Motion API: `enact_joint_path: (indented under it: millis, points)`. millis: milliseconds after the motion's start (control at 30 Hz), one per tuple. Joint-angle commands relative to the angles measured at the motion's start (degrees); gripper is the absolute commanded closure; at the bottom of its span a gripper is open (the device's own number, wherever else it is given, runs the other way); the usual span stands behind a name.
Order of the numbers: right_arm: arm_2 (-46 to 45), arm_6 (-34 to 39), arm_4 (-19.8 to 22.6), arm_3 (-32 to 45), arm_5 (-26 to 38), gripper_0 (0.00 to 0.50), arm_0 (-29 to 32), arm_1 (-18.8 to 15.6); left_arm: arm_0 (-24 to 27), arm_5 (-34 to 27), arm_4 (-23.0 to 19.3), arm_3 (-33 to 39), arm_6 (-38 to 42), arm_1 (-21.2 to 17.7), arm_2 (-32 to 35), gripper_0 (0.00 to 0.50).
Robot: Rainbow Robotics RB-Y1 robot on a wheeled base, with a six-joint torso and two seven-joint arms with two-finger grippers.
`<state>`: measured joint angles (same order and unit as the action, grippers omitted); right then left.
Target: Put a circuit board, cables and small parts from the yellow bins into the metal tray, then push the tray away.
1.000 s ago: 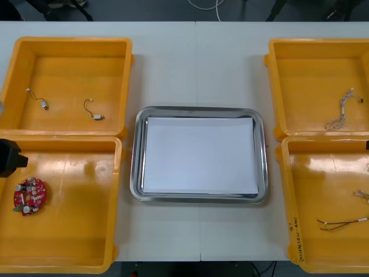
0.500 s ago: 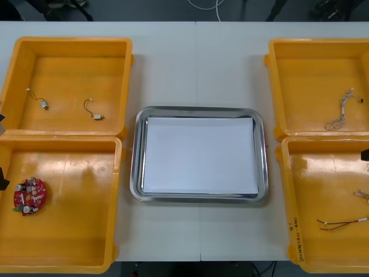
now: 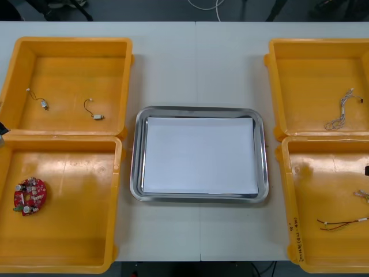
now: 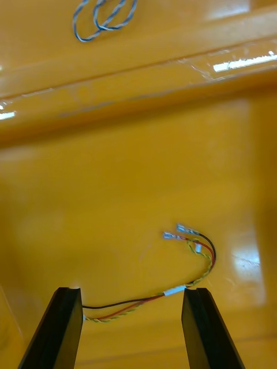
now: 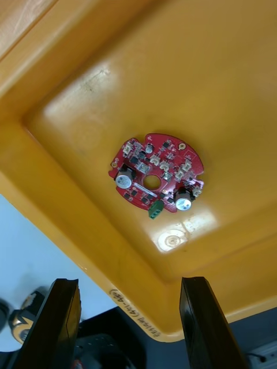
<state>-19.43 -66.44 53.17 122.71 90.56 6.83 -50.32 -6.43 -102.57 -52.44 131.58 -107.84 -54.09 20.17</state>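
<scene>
My left gripper (image 5: 130,282) hangs over the near-left yellow plastic bin (image 3: 81,231), its two black fingers spread wide with nothing between them. The round red circuit board (image 5: 156,179) lies flat on that bin's floor beyond the fingertips, close to the bin's left wall and untouched.

My right gripper (image 4: 131,291) hangs over the near-right yellow bin (image 3: 323,184), fingers likewise apart and empty. The thin red, yellow and black cable (image 4: 190,271) lies on that bin's floor, one stretch crossing the gap between the fingers and the rest curling away past them. Beyond the bin's far wall, the twisted blue and white cable (image 4: 104,17) sits in the far-right yellow bin (image 3: 311,75).

The rectangular metal tray (image 3: 137,156), white inside, sits at the middle of the table (image 3: 196,57) between the bins. Two small metal parts (image 3: 98,117) on thin wires lie in the far-left yellow bin (image 3: 69,69).
</scene>
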Motion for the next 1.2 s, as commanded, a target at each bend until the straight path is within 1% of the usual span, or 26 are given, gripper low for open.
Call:
enact_joint_path:
  millis: [33, 167, 300, 400, 467, 600, 767, 900, 1000, 1200]
  points:
    - [-4.1, 2.5, 0.6, 2.4, -1.0, 0.000, 5.1, -2.4, -3.6, 5.5, -1.1, 0.3, -3.7, -5.3, -2.4, 0.000]
    - [-4.9, 3.1, 0.6, 2.6, -2.7, 0.000, 7.7, -2.4, -6.1, 12.0, -1.9, 0.0, -4.6, -8.0, -4.2, 0.000]
    - [-5.0, 3.7, 0.6, 2.6, -5.0, 0.000, 9.9, -2.4, -7.5, 15.9, -3.4, -1.0, -6.0, -9.2, -4.9, 0.000]
    - [-5.1, 4.5, 0.6, 2.6, -6.9, 0.000, 11.6, -2.1, -8.2, 18.0, -5.6, -2.7, -9.5, -10.2, -4.9, 0.000]
    - [-5.4, 5.6, 0.7, 2.6, -7.2, 0.000, 12.3, -1.1, -9.4, 20.7, -6.4, -4.1, -12.3, -11.0, -4.9, 0.000]
    - [-5.4, 10.7, 0.6, 2.6, -6.6, 0.000, 12.4, 1.1, -11.4, 24.7, -6.7, -5.7, -16.1, -12.5, -4.9, 0.000]
    - [-5.2, 16.7, 0.2, 2.4, -6.6, 0.000, 12.7, 2.8, -12.6, 25.7, -7.1, -5.9, -17.4, -14.3, -4.9, 0.000]
    - [-4.1, 22.8, -1.0, 2.4, -6.6, 0.000, 13.0, 3.8, -14.0, 26.7, -7.2, -5.9, -18.1, -16.0, -5.0, 0.000]
    - [-3.3, 25.8, -1.8, 2.4, -6.6, 0.000, 13.1, 4.7, -14.6, 27.7, -7.1, -6.0, -18.5, -17.2, -5.5, 0.000]
    - [-2.8, 32.6, -3.5, 2.4, -6.6, 0.000, 15.0, 6.5, -14.6, 30.0, -4.0, -6.5, -18.5, -19.3, -8.9, 0.000]
